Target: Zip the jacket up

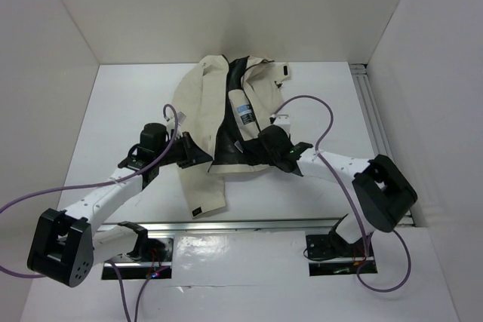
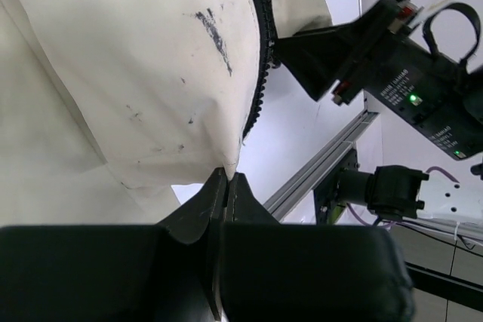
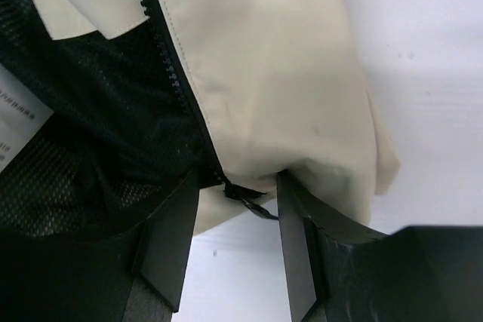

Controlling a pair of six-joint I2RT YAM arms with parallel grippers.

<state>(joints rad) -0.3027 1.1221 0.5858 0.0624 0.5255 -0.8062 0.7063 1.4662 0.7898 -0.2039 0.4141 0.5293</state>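
Cream jacket: left gripper clamped on hem, 7 o'clock; right gripper spread around zipper end (5 o'clock).

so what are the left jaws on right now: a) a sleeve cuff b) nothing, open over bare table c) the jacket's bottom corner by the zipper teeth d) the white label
c: the left gripper has its jaws shut on the hem corner of the jacket, just below the zipper teeth.
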